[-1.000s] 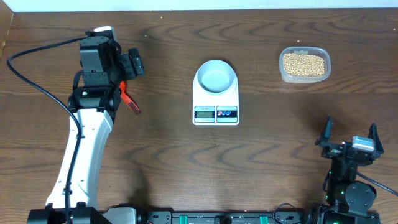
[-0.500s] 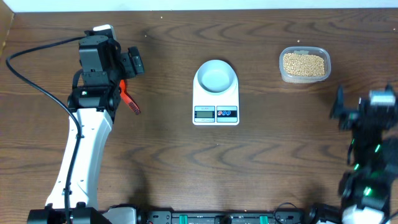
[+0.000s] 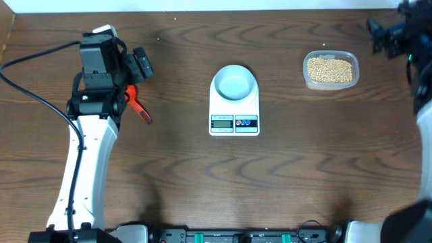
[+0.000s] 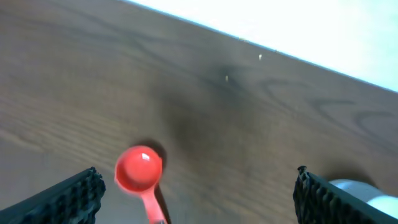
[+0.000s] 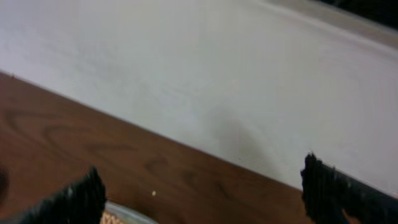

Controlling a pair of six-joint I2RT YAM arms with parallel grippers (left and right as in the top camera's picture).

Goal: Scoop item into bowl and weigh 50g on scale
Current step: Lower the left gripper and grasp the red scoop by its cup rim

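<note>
Red scoop [image 3: 142, 111], head beneath left pincer [image 3: 140, 67]

A wide stretch of table [image 3: 290, 148] is separating the scale [image 3: 234, 123] from the bean tub [image 3: 331, 86]; the bowl [image 3: 234, 84] is occupying the scale's platform.

Dark wood table [image 3: 290, 175]. Red scoop [image 3: 143, 113] lying flat on table's left part, nothing in its round head. Clear plastic tub [image 3: 305, 74] at table's right rear.

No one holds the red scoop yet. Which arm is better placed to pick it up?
Left. The open left gripper hovers high above the red scoop, which lies in its wrist view. The right gripper is far across the table, past the tub of beans.
</note>
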